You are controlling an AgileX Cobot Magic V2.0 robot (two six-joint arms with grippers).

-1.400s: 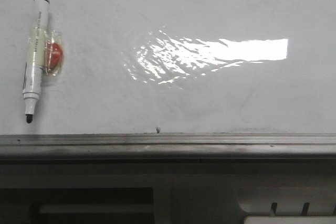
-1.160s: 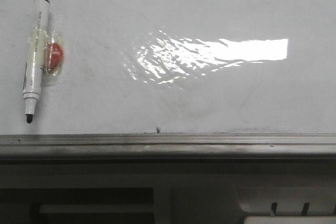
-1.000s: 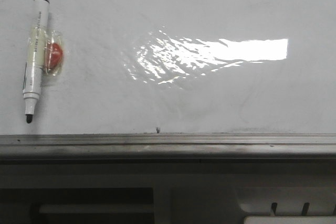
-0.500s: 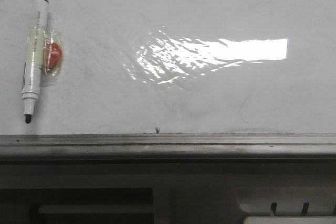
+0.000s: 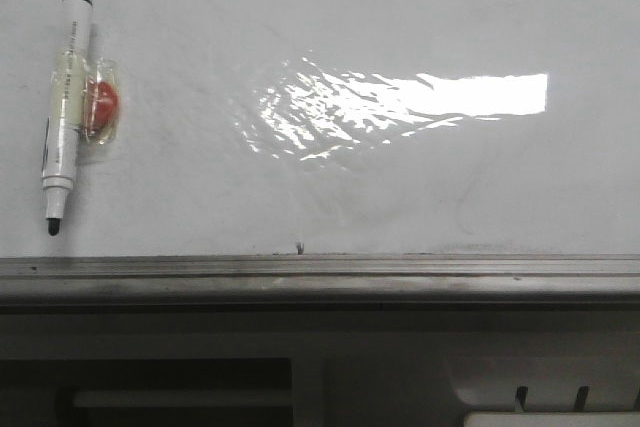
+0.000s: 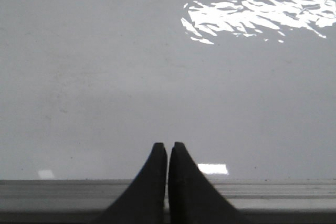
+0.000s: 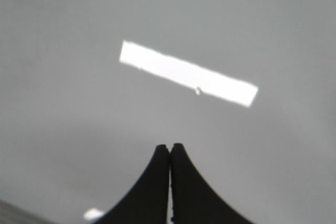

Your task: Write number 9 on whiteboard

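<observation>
Nothing has moved in the last second: the marker (image 5: 67, 112) lies untouched at the whiteboard's (image 5: 400, 197) far left, no 9 is drawn, and left gripper (image 6: 168, 148) and right gripper (image 7: 169, 148) stay pressed together, empty, so writing hasn't begun.

The left tool (image 6: 168, 153) hangs with its two dark fingers (image 6: 152, 182) pressed together, nothing between them. The right tool (image 7: 169, 153) is likewise closed and empty. Neither arm shows in the front view.

Marker (image 5: 68, 107) at whiteboard (image 5: 400, 197) far left, rest unobstructed
</observation>
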